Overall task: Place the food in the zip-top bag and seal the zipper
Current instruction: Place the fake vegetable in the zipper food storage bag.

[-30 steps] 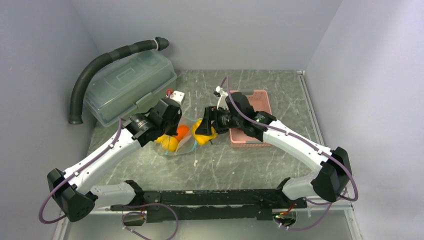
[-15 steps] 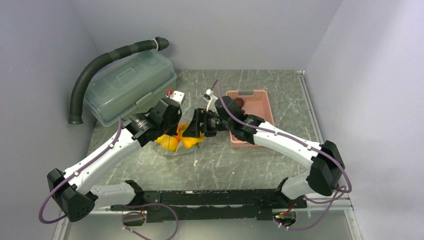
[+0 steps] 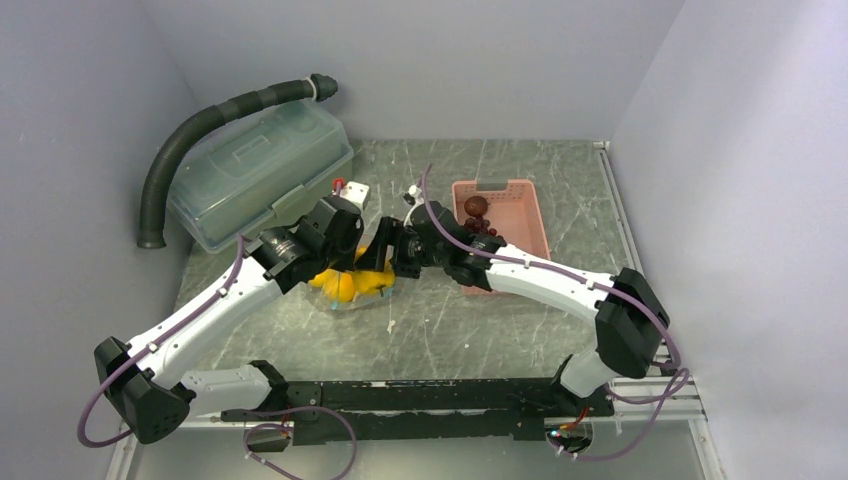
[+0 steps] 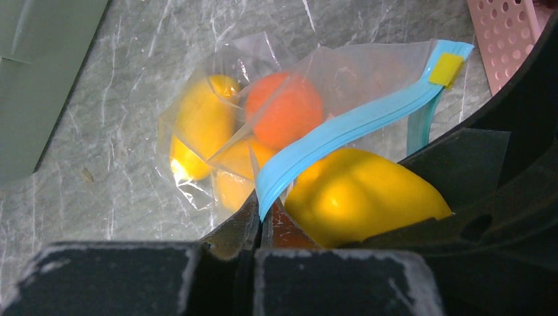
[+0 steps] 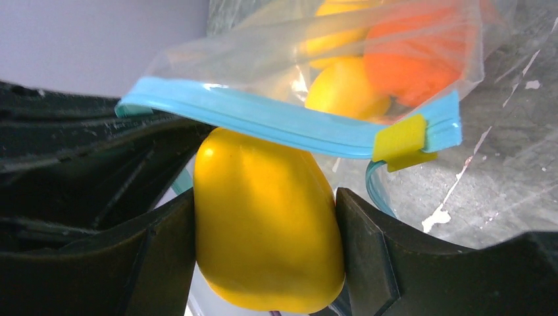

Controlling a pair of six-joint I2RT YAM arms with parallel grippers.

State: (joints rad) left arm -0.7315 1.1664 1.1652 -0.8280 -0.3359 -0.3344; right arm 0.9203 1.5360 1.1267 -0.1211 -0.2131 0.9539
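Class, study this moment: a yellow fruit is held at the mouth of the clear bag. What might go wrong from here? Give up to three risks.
The yellow fruit, gripped in the right jaws, sits just under the blue strip; pushed on, it may snag the strip and shove the bag along.
The left jaws pinch only that thin strip; a tug might pull it free and let the mouth collapse.
The orange fruit near the mouth may block the way.

Left fingers (image 4: 230,230) pinched together; right fingers (image 5: 164,257) clamped, spread partway.
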